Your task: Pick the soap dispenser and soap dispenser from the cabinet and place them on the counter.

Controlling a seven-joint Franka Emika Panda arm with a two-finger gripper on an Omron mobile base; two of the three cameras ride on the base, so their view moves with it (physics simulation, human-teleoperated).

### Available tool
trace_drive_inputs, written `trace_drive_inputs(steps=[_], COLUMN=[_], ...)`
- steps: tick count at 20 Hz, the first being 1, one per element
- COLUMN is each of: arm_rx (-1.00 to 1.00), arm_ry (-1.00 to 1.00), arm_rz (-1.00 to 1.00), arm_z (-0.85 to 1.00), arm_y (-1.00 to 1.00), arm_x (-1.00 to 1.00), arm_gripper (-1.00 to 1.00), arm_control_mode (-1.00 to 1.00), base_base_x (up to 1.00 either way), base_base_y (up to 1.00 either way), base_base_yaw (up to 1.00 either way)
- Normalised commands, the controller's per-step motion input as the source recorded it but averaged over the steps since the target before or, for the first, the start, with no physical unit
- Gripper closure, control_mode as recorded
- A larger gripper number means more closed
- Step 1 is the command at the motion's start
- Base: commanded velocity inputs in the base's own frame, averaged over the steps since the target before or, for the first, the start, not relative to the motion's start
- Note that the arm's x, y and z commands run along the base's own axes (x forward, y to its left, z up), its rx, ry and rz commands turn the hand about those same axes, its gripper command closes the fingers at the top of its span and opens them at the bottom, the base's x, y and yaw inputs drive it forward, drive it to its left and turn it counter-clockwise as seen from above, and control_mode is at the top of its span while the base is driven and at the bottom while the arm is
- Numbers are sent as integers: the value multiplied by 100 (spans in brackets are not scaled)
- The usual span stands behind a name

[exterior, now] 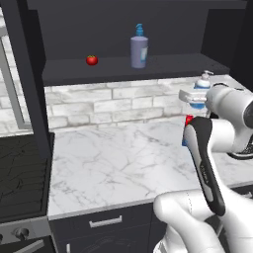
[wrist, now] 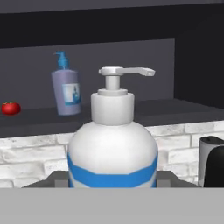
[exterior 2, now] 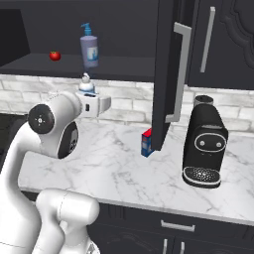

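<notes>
- The gripper (wrist: 112,186) holds the small soap bottle (wrist: 112,153) between its jaws; the jaws stand part-way apart, clamped on the bottle's round body, and the bottle sits upright in them with its long axis vertical.
- In the hand view the bottle is close against the camera: a smooth white, bulb-shaped body with a bright blue band, a stepped white collar and a flat white pump spout (wrist: 127,71) pointing to the side.
- From the base views the held bottle (exterior: 201,91) hangs in the air above the counter (exterior: 123,158), below and in front of the cabinet shelf (exterior: 118,69), already out of the cabinet.
- The counter lies straight below the jaws, so my guess is that the coming move is a plain lowering with the bottle kept upright; the slab is flat, glossy white marble with grey veins.
- The larger soap bottle (exterior: 139,48) stands upright on the dark shelf, above and behind the jaws: greyish purple, straight-sided, with a pale label and a blue pump.
- A small red tomato (exterior: 92,60) lies on the same shelf, well apart from the larger bottle.
- On the counter beyond the open cabinet door (exterior 2: 166,74) stand a small blue and red box (exterior 2: 147,142) and a matt black coffee machine (exterior 2: 203,146).
- The wall behind is pale grey brick.
</notes>
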Motion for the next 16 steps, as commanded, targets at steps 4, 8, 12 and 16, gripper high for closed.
trace_drive_inputs(steps=[4, 8, 12, 16], arm_rx=[0, 0, 1, 3], arm_ry=[-8, -12, -13, -9], arm_rz=[3, 4, 2, 3], arm_z=[-52, -49, -43, -56], arm_y=[-6, -1, 0, 3], arm_x=[-8, -7, 4, 5], arm_gripper=[100, 100, 100, 100], arm_control_mode=[-100, -100, -100, -100], base_base_x=[0, 0, 0, 0], base_base_y=[0, 0, 0, 0], base_base_yaw=[0, 0, 0, 0])
